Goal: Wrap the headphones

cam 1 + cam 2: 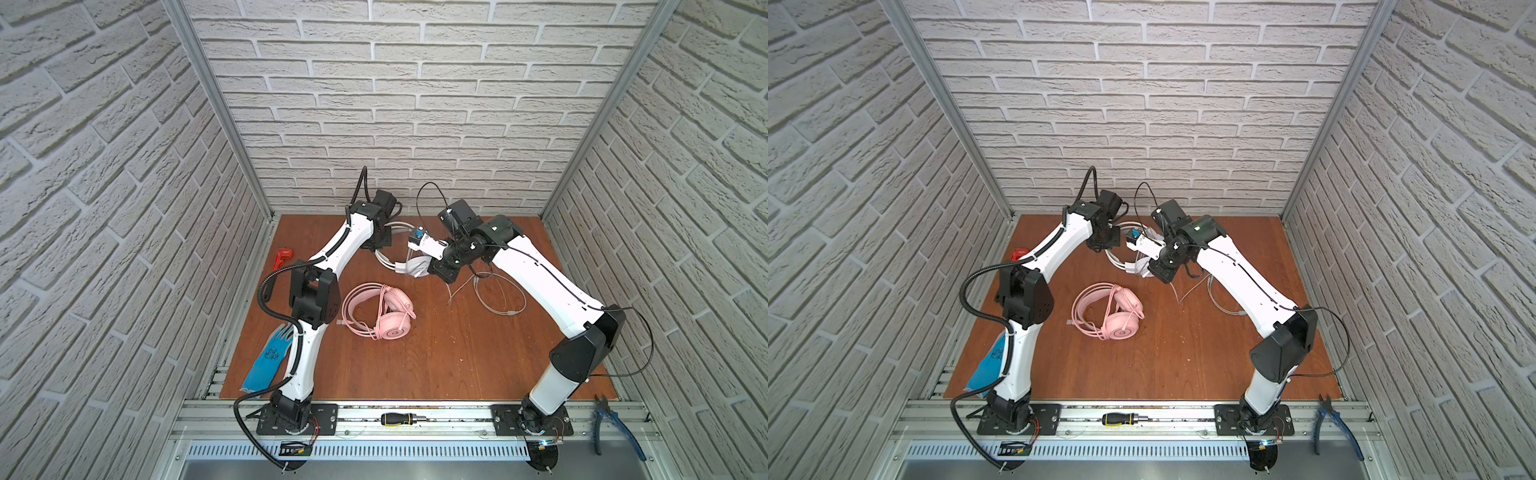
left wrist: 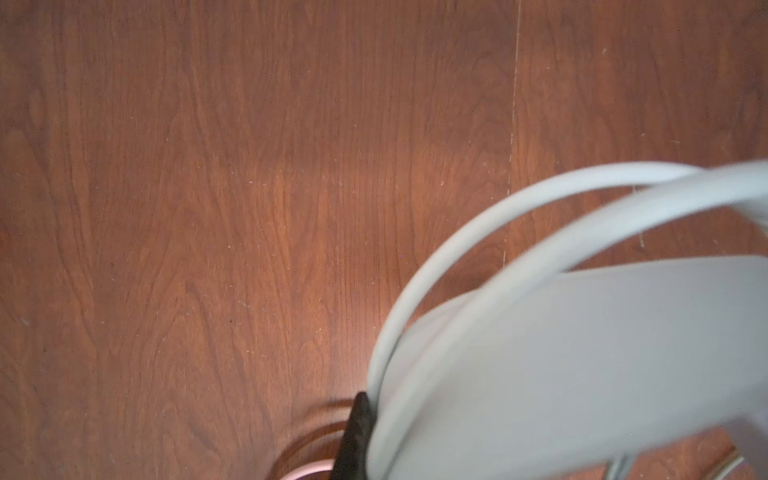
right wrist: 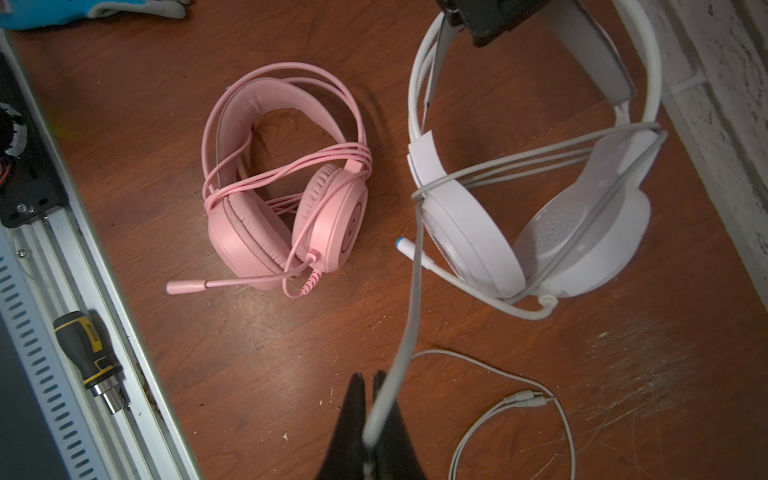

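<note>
A whitish brick-pattern back wall (image 1: 395,104) stands at 12 o'clock, with one side wall (image 1: 83,208) at 9 and a second side wall (image 1: 685,208) at 3, joined by metal corner posts (image 1: 216,104). The floor is a reddish-brown wood-grain board (image 1: 415,365), scuffed and speckled. At 6 o'clock runs a metal rail (image 1: 457,419), then a slotted grille (image 1: 395,451).
</note>
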Robot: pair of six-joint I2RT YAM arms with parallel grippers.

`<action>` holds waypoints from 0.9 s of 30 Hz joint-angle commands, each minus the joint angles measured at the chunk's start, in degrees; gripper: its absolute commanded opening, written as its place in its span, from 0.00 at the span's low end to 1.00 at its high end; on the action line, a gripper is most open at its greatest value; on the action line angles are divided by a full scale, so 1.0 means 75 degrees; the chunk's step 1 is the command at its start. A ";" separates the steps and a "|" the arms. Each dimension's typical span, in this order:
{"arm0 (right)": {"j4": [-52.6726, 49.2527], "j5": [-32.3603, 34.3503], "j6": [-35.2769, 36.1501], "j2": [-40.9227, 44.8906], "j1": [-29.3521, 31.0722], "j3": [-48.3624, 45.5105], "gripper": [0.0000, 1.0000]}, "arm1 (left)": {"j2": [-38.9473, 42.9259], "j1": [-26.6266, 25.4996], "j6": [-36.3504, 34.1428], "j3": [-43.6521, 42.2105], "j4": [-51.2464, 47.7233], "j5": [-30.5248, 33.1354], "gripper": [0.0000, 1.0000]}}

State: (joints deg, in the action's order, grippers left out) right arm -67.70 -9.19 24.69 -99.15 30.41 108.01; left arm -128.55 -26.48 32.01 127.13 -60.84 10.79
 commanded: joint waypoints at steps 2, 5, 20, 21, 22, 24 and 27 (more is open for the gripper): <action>-0.0162 0.0420 0.0213 -0.0233 -0.0220 0.0567 0.05 | -0.0094 -0.0065 -0.0426 0.0478 -0.0031 0.0106 0.00; -0.0248 0.0701 0.0362 -0.0431 -0.0313 0.0878 0.05 | -0.0134 -0.0154 -0.0651 0.0597 -0.0001 -0.0090 0.00; 0.0122 0.1888 0.0330 -0.1377 -0.1196 0.1854 0.05 | -0.0211 -0.0582 -0.1994 0.1198 0.0167 -0.0612 0.00; 0.0067 0.1941 0.0236 -0.1490 -0.1279 0.1948 0.05 | -0.0182 -0.0593 -0.2088 0.1192 0.0238 -0.0709 0.00; 0.0012 0.1972 0.0164 -0.1599 -0.1353 0.2041 0.05 | -0.0145 -0.0599 -0.2182 0.1183 0.0285 -0.0806 0.00; -0.0083 0.2020 0.0041 -0.1790 -0.1466 0.2181 0.05 | -0.0122 -0.0620 -0.2334 0.1194 0.0330 -0.0842 0.00; -0.0315 0.2037 -0.0012 -0.2195 -0.1579 0.2440 0.05 | -0.0095 -0.0641 -0.2479 0.1220 0.0354 -0.1016 0.00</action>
State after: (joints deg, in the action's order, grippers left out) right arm -70.15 3.73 26.44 -114.69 19.53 123.81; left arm -131.02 -30.92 16.67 134.41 -59.46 6.13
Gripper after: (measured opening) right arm 0.069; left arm 0.081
